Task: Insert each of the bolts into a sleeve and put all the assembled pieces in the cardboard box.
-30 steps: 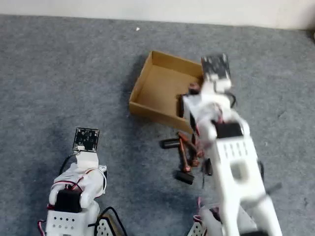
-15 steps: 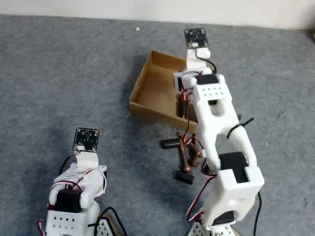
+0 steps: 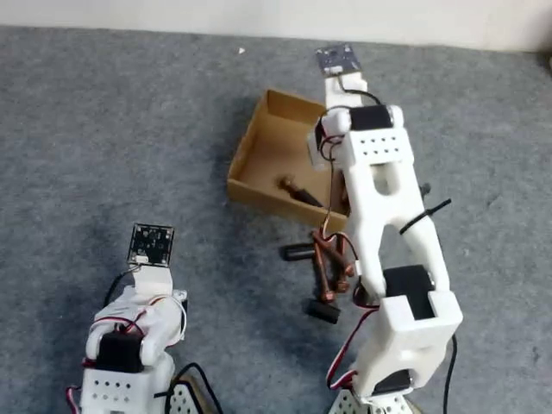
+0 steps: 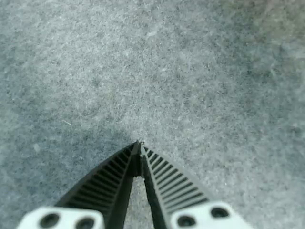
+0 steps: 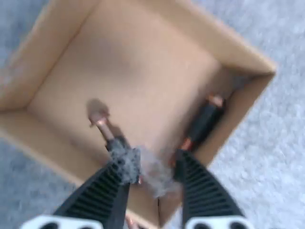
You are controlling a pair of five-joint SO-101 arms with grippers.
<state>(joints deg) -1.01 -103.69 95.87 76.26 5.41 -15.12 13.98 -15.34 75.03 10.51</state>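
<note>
Cardboard box (image 3: 244, 151) holds a sleeved bolt (image 3: 297, 191) just under the right gripper (image 5: 153, 162), partly open and empty, while the left gripper (image 4: 139, 145) rests pinched together well apart.

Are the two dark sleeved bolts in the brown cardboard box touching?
Apart. In the right wrist view one dark sleeved bolt lies mid-floor of the brown cardboard box, the other sleeved bolt in its corner, bare cardboard between.

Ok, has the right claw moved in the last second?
Yes. The right claw went deeper over the cardboard box, toward its far wall.
</note>
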